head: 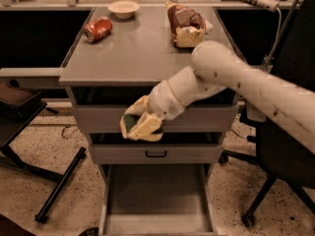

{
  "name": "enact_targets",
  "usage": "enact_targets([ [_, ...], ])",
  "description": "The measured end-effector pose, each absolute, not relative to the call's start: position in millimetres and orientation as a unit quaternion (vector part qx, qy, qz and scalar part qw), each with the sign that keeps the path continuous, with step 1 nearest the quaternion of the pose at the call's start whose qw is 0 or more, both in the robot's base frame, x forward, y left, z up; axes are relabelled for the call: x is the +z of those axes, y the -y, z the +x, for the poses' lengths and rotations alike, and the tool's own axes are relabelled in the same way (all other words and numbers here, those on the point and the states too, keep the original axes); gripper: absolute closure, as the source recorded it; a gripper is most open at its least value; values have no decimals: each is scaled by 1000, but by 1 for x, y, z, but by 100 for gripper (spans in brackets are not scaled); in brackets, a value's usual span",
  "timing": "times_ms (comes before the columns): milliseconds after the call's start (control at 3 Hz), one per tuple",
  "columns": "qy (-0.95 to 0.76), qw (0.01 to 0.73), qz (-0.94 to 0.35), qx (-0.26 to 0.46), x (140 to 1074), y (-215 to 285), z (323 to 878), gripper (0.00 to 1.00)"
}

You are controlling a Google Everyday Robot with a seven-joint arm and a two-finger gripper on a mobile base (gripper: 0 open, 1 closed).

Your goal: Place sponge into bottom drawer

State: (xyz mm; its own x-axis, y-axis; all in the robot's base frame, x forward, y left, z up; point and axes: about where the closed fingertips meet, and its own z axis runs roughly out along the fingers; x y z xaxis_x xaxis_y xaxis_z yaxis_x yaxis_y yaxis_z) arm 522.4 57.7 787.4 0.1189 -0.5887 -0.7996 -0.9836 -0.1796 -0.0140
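My gripper point(140, 124) is shut on the sponge point(132, 122), whose dark green layer shows between the pale fingers. It hangs in front of the top drawer's face, above and a little left of the middle of the open bottom drawer point(157, 195). The bottom drawer is pulled out, a wide grey tray with a bare flat floor. My white arm point(236, 82) reaches in from the right across the cabinet's front.
On the cabinet top point(133, 48) lie a red can point(97, 28), a small white bowl point(123, 8) and a brown snack bag. The middle drawer point(155, 154) is closed. A black office chair point(275, 171) stands right; a dark stand point(29, 132) stands left.
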Motion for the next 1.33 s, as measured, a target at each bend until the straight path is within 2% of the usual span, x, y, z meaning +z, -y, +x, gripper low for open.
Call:
enact_targets([
  [333, -541, 282, -679, 407, 737, -84, 493, 100],
  [1000, -559, 277, -666, 409, 730, -84, 492, 100],
  [1333, -589, 292, -624, 422, 714, -83, 471, 100],
])
